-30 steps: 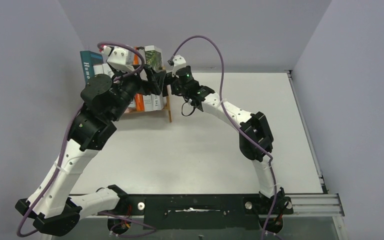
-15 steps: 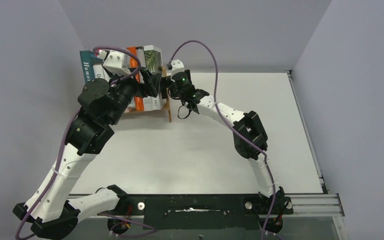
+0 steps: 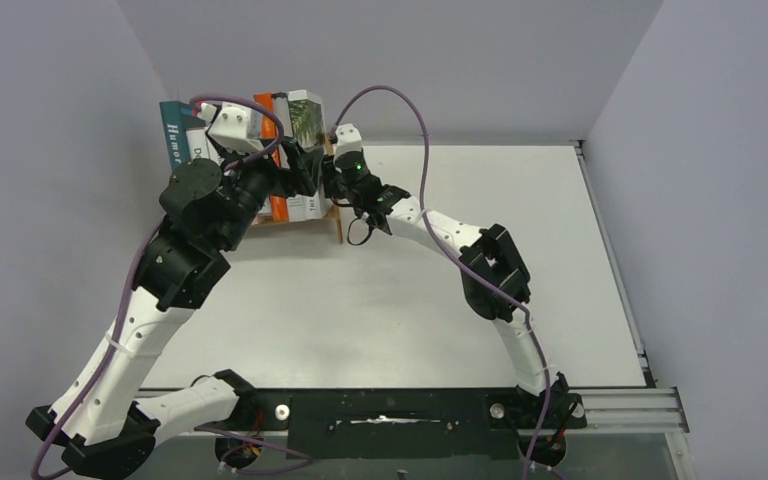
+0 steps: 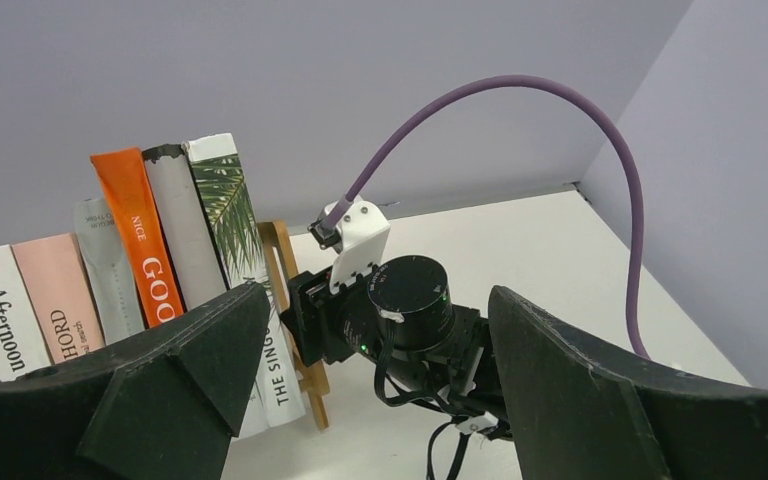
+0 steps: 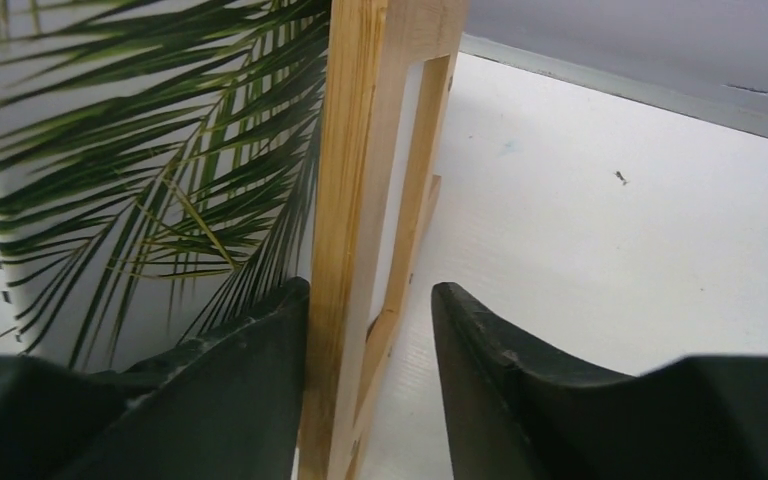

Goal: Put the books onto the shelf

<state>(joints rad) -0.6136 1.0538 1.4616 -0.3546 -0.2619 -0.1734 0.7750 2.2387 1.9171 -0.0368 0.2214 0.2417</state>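
Shelf (image 3: 338, 222): books (image 4: 146, 250) upright in row; palm-leaf bk (image 5: 110, 150) at end.

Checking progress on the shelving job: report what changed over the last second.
The right tool started closing at the shelf's end post and now straddles it, beside the palm-leaf book; a firm grip is unclear. The left tool stayed open near the books, which remain shelved.
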